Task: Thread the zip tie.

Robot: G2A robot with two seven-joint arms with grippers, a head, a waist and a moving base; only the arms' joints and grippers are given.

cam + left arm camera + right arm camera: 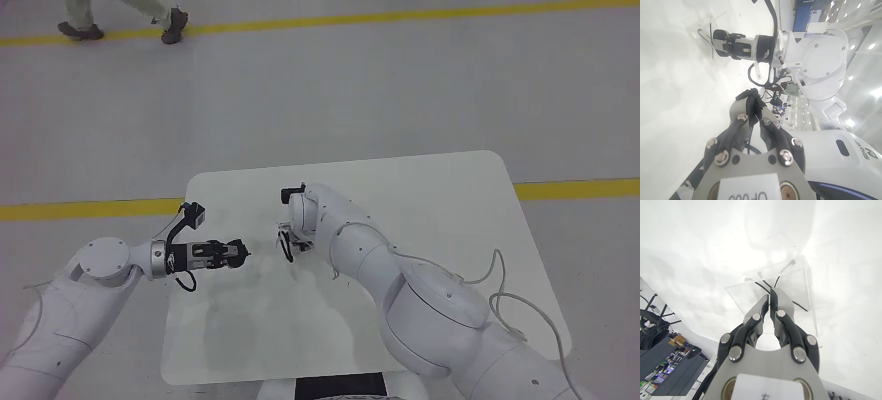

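My left gripper [238, 253] [754, 98] is shut on a black zip tie [753, 93]. Its head sticks out at the fingertips and its thin strap runs back between the fingers. It hovers over the white table a short way from the right gripper. My right gripper [287, 243] [770, 294] [712, 45] points down into a clear plastic box [811, 289] [724, 20]. Its fingers are pinched together on one of the black zip ties [777, 280] that cross there. Other loose ties [789, 265] lie on the box floor, partly hidden by the fingers.
The white table [430, 200] has rounded corners, with open surface to the right and toward the front. The right arm's white links [350, 250] stretch across the middle from the lower right. The table edge lies close behind the left arm.
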